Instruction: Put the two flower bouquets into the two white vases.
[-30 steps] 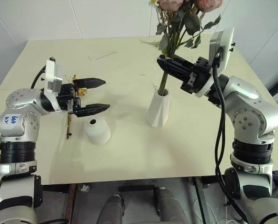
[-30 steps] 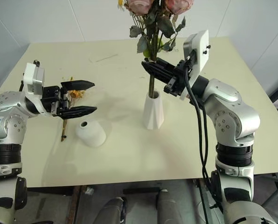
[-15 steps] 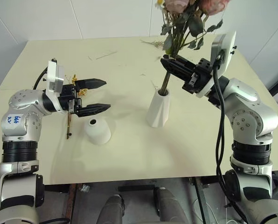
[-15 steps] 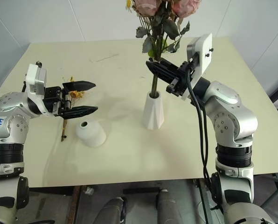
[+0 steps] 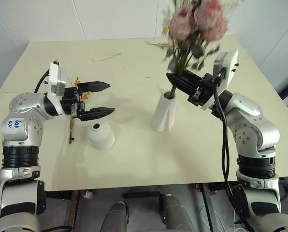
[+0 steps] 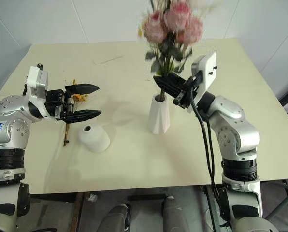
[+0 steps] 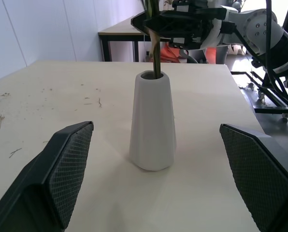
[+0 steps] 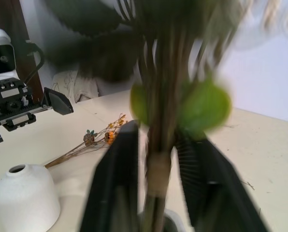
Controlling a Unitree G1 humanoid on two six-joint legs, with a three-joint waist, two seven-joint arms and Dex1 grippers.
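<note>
The right tool (image 5: 179, 83) sits around the rose bouquet's (image 5: 194, 26) stems, fingers slightly parted, stems in the tall vase (image 5: 163, 112) beneath it. The left tool (image 5: 101, 99) gapes wide above the squat vase (image 5: 101, 135), yellow bunch (image 5: 74, 104) behind it.

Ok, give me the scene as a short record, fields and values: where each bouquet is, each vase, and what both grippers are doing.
rose bouquet: stems down in the tall vase, blooms blurred
tall vase: upright, mid-table
small yellow-orange bouquet: lying flat on the table, beside the squat vase
squat vase: upright, nothing in it
left gripper: open, holding nothing, above the small bouquet and squat vase
right gripper: fingers either side of the rose stems just above the vase mouth; grip unclear
done: neither bouquet yet
</note>
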